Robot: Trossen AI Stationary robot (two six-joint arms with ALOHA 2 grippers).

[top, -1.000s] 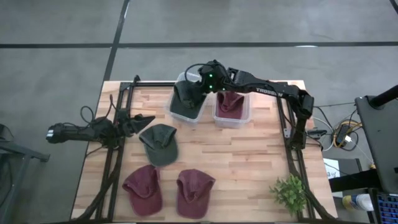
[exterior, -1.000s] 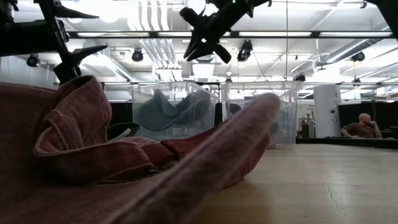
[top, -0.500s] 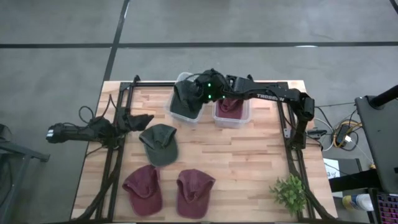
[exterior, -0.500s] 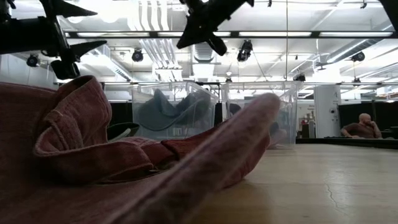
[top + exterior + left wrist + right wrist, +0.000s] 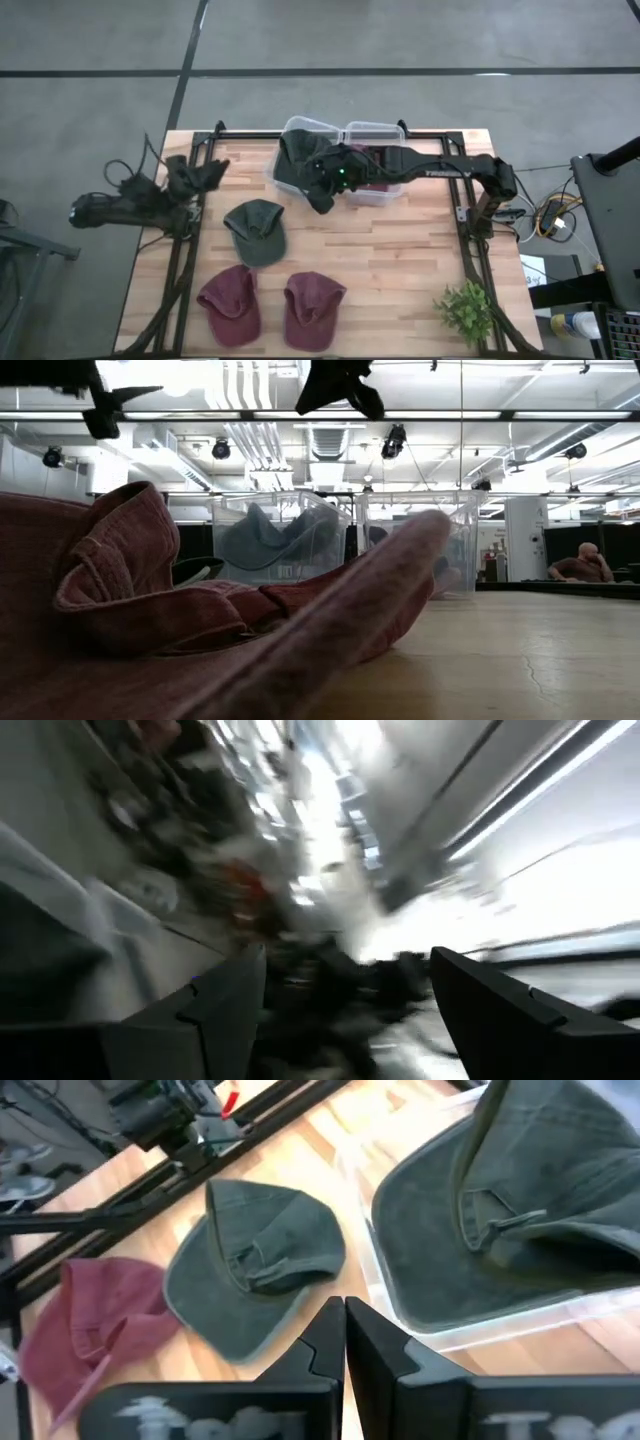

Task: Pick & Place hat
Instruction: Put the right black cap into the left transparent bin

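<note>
risk first: the right gripper point(image 5: 325, 200) hangs over the near edge of the left bin point(image 5: 288, 128) with its fingers point(image 5: 330, 1342) pressed together and nothing between them, so if it descends on the loose green hat point(image 5: 256, 230) like that it would only shove the cloth along the table point(image 5: 400, 260) rather than take it; it needs to open first. its arm also crosses both bins, and a careless swing could tip one. the left bin holds a dark green hat point(image 5: 295, 160); the right bin point(image 5: 375, 130) holds a maroon hat point(image 5: 380, 158). two more maroon hats point(image 5: 230, 303) lie at the table's near edge. the left gripper point(image 5: 205, 175) waits at the table's left side, jaws spread wide, empty.
</note>
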